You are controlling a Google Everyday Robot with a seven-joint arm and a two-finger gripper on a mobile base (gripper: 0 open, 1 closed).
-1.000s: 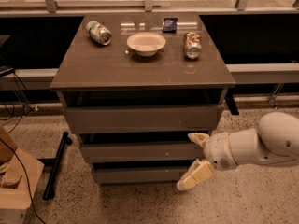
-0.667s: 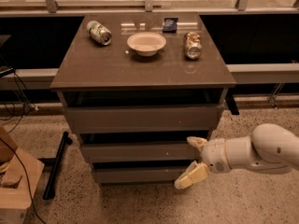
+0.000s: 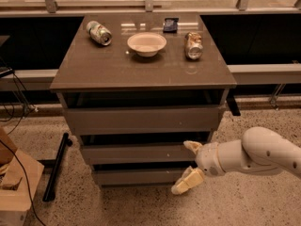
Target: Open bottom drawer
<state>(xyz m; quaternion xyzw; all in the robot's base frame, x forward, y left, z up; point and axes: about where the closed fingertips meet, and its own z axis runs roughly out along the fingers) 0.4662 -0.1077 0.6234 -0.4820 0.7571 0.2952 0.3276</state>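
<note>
The bottom drawer [image 3: 141, 175] is the lowest, slimmest grey-brown front of the cabinet, flat and handleless, and looks shut. My gripper [image 3: 190, 166] is at the drawer's right end, coming in from the right on a white arm. It is open: the upper finger [image 3: 192, 146] lies against the middle drawer [image 3: 136, 153] front, the lower finger [image 3: 186, 181] reaches down over the bottom drawer's right end. Nothing is held between them.
The top drawer [image 3: 141, 119] is above. On the cabinet top [image 3: 94, 69] are a white bowl [image 3: 146, 44], two cans lying down [image 3: 99, 32] [image 3: 193, 45] and a small dark packet [image 3: 170, 24]. A cardboard box [image 3: 14, 182] and a black bar [image 3: 55, 166] are on the floor at left.
My arm has moved left and a little down, bringing the open gripper closer to the cabinet's lower right corner. The drawers have not moved.
</note>
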